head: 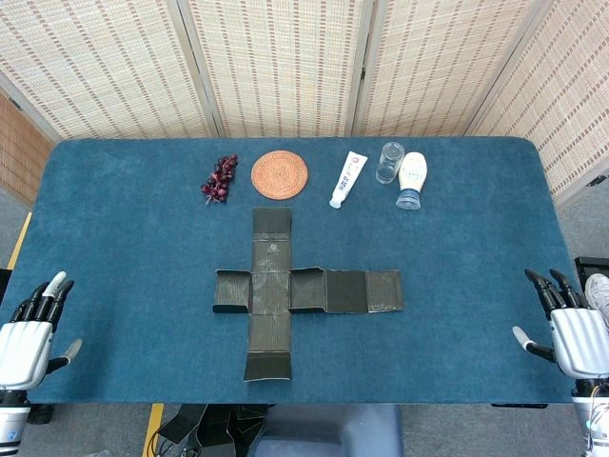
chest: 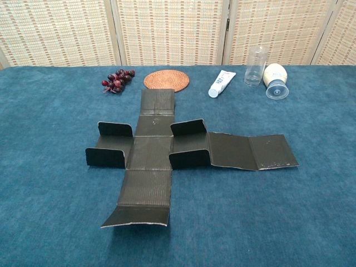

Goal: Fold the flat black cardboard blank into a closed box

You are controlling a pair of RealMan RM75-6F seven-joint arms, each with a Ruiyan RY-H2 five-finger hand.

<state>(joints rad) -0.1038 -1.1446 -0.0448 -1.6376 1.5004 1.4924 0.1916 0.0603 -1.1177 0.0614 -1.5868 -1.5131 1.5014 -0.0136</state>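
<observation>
The cardboard blank (head: 285, 290) is laid flat near the middle of the table (head: 114, 219), its longer arm stretched toward the right edge. Both the left hand (head: 33, 328) and right hand (head: 569, 328) are empty, fingers apart, at opposite near corners; the right hand is judged nearer that arm.

We see the black cardboard blank (chest: 149, 153) lying unfolded in a cross shape on the blue counter (chest: 50, 211), with its small side flaps standing up and its near end tilted off the cloth. Along the far edge sit a bunch of dark grapes (chest: 117, 80), a round woven coaster (chest: 166, 80), a white tube (chest: 221, 83), a clear glass (chest: 255, 66) and a white bottle (chest: 276, 80).
</observation>
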